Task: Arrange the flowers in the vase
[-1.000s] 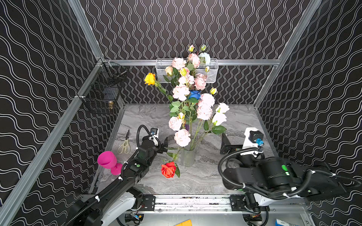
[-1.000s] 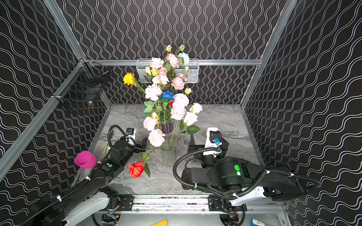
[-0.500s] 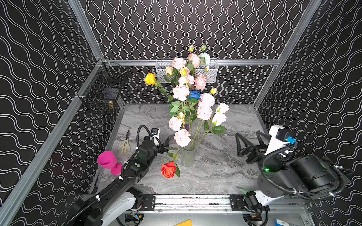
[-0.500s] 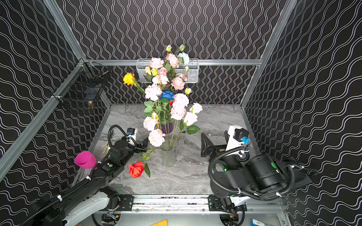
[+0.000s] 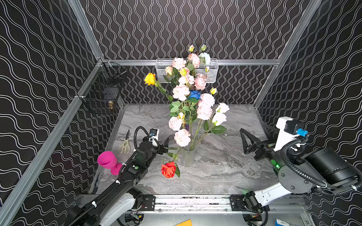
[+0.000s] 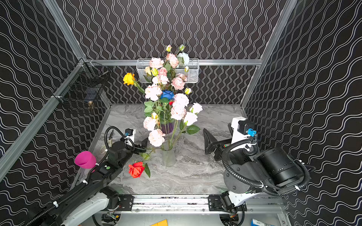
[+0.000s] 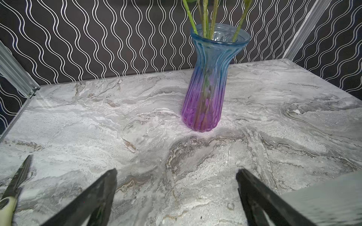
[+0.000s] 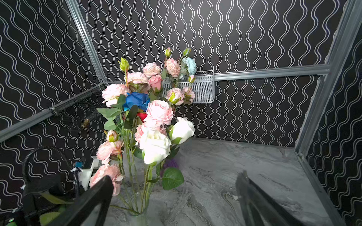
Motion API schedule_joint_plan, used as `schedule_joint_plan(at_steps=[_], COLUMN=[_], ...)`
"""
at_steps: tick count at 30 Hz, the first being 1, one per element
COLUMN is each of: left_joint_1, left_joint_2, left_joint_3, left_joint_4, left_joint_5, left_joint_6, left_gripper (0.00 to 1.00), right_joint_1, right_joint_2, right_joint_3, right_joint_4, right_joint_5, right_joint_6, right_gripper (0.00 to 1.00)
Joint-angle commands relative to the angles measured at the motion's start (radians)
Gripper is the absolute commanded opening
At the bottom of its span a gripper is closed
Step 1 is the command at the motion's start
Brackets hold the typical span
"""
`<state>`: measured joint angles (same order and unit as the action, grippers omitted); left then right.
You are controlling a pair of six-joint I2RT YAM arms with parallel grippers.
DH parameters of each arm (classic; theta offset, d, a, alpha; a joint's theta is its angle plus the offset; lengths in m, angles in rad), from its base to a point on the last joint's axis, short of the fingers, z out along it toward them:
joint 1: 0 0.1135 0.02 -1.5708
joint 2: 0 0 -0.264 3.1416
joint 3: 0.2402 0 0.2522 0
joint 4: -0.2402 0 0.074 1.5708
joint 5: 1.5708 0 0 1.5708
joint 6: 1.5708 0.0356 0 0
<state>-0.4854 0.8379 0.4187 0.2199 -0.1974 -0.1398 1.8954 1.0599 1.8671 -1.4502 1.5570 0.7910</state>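
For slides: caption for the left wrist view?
Open left hand above marble table, facing blue-to-purple glass vase holding green stems; scissors nearby.

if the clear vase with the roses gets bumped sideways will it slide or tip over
Likely tips rather than slides: the flowers tower far above the clear vase and fan out, so it looks top-heavy. Pushed low near its base it might slide on the smooth marble table. It looks like glass, so probably breakable.

No text, label, brand, number or sign is legible on the flowers [image 5: 204,112], the clear vase [image 5: 187,158] or elsewhere.
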Motion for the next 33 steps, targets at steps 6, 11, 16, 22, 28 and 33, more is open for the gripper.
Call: schedule_joint_plan(at_steps=[6, 11, 16, 22, 28, 33], left_joint_1=[0.001, 0.001, 0.001, 0.001, 0.001, 0.001], left_joint_2=[0.005, -0.005, -0.01, -0.013, -0.034, -0.046], left_joint_3=[0.013, 0.014, 0.009, 0.018, 0.007, -0.023], left_joint_4=[0.021, 0.015, 0.019, 0.001, 0.001, 0.051], left_joint_5=[0.038, 0.046, 0.048, 0.06, 0.064, 0.033], left_joint_6=[-0.004, -0.003, -0.007, -0.004, 0.004, 0.054], left_gripper=[0.99, 0.99, 0.99, 0.99, 0.99, 0.99], right_joint_1=[0.032, 0.052, 0.06, 0.103, 0.106, 0.108], right_joint_2=[-0.008, 0.075, 0.138, 0.16, 0.139, 0.067], right_joint_3=[0.087, 0.245, 0.367, 0.338, 0.314, 0.181], right_joint_4=[-0.001, -0.001, -0.002, 0.035, 0.087, 0.337], right_joint_5=[0.154, 0.153, 0.154, 0.151, 0.15, 0.109], right_joint_6=[-0.181, -0.306, -0.397, -0.427, -0.46, -0.659], right_gripper=[0.99, 0.99, 0.99, 0.99, 0.99, 0.99])
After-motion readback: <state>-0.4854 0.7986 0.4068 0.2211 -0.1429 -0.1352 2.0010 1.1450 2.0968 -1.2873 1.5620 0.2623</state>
